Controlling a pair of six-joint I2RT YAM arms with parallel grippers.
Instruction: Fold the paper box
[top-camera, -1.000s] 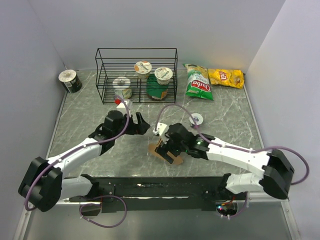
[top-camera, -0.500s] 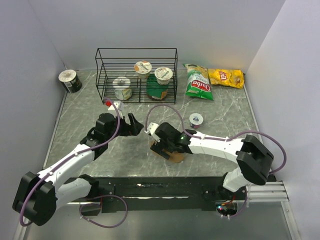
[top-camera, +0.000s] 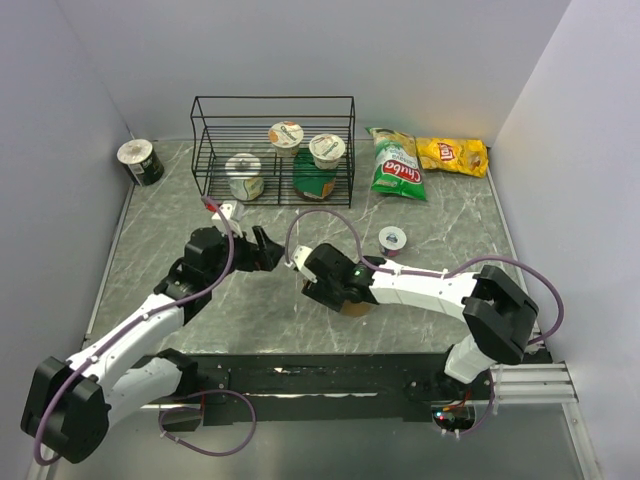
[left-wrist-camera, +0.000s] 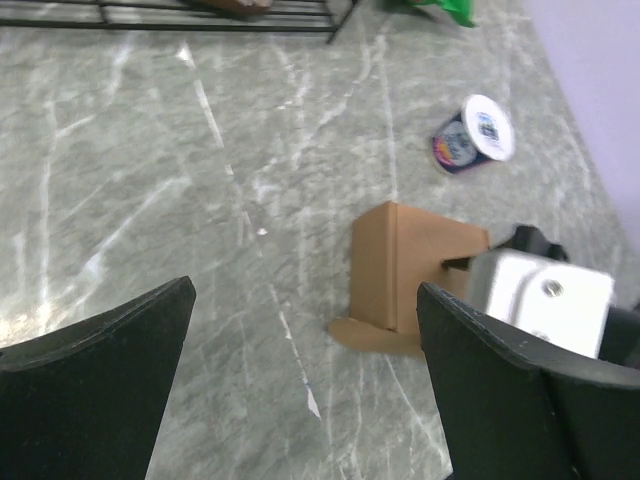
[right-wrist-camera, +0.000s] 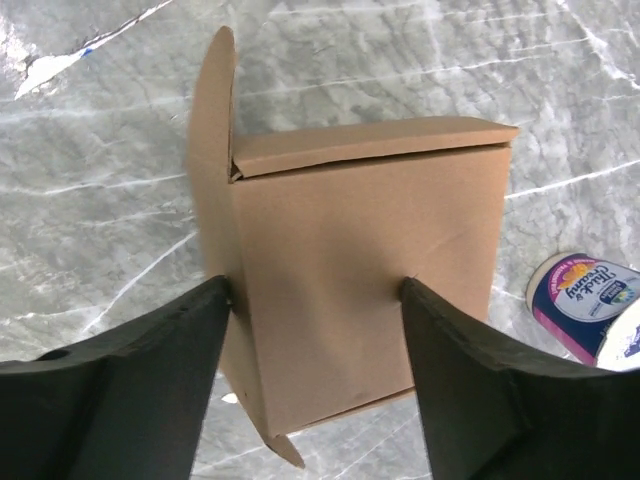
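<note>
- Right end effector (right-wrist-camera: 315, 290) is closing on the paper box (right-wrist-camera: 370, 230), not yet clamping it.
- Left end effector (left-wrist-camera: 305, 290) is hovering with fingers wide apart, gripping nothing, pointing toward the box from its left and staying just clear of it.
- Box is sitting near the middle of the grey marbled worktop (top-camera: 450, 230). It looks to be resting on it, though contact underneath is hidden.
- Walls are already standing up as a small square box; one round-cornered flap (right-wrist-camera: 212, 150) is sticking out loose along a side edge.
- Yogurt cup (right-wrist-camera: 590, 300) is standing upright near the box, not touching it.
- Step, as judged: right arm is about to steady the half-formed box for closing.
- Next move probably calls for the left end effector pushing the loose flap in while the right is holding firm; squeezing too hard could buckle the walls.
</note>
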